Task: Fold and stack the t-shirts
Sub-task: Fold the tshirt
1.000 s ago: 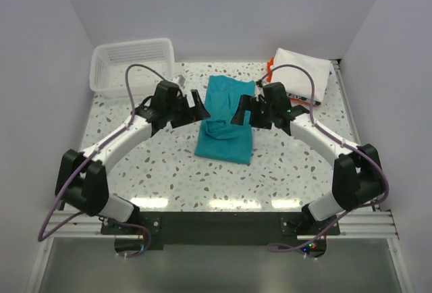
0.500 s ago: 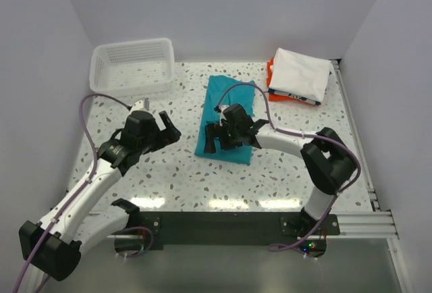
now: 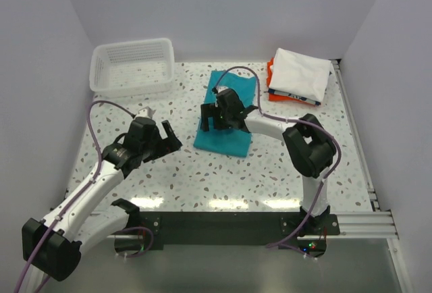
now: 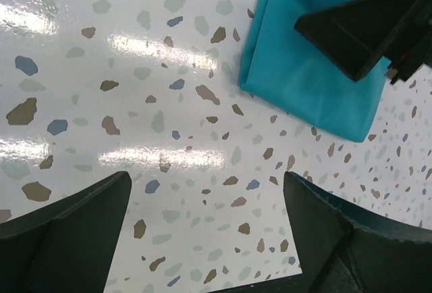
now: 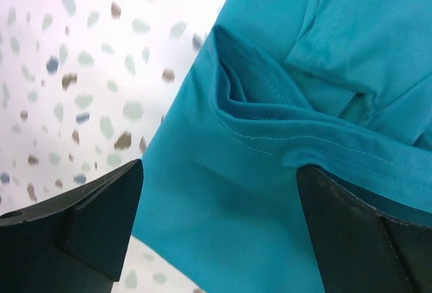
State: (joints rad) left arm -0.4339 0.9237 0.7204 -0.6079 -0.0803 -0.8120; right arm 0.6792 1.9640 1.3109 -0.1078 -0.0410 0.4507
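Top view only: folded stack at far-right corner, white t-shirt [image 3: 300,71] on top, orange t-shirt [image 3: 270,77] & dark-edged t-shirt [image 3: 294,96] peeking out under it; slatted basket [image 3: 131,65] far left. R wrist view only: stitched hem + bunched fold of the teal t-shirt [image 5: 223,192]. L wrist view: that shirt's corner, w/ a dark part of the right arm [image 4: 358,30] over it.

Both sets wide, holding nothing: right jaws straddle the shirt's left part, hem between them; left jaws over bare worktop [image 4: 189,171], shirt beyond tips, apart.

Teal shirt lies mid-worktop, folded oblong. Worktop glossy, speckled; plain pale walls [image 3: 223,9] on 3 sides.
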